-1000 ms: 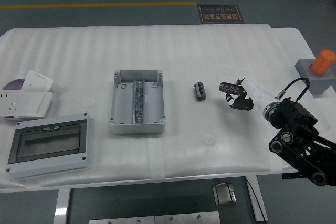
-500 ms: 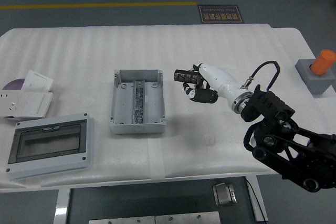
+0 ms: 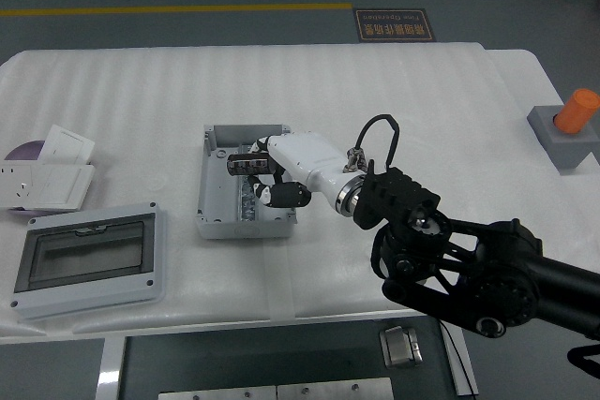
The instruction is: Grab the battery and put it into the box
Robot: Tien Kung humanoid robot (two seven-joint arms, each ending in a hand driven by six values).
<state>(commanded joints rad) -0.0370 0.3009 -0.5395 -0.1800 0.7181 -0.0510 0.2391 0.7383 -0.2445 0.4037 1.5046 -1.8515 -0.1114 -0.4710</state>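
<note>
We have the battery (image 3: 242,163) pinched in our right hand (image 3: 272,173) — a dark cylinder lying roughly level between the curled fingers (image 3: 279,196), clear of any surface as far as we can tell. The hand hangs over the open grey box (image 3: 246,180), which sits on the white tabletop (image 3: 375,91) left of centre, and the battery is above the box's far half, over the metal rail that runs down its middle. So the pick-up is done and the carry looks all but done; what is left, in our judgement, is to lower the battery inside the walls, let go, and draw the hand clear without dragging it back out. Whether the battery already touches the floor of the box we cannot tell — the hand hides that part. Our left arm is not in view. Off toward the left edge lie a clear-lidded cover (image 3: 86,258) and a white socket (image 3: 42,183), and an orange-capped grey block (image 3: 568,128) stands at the right edge.
</note>
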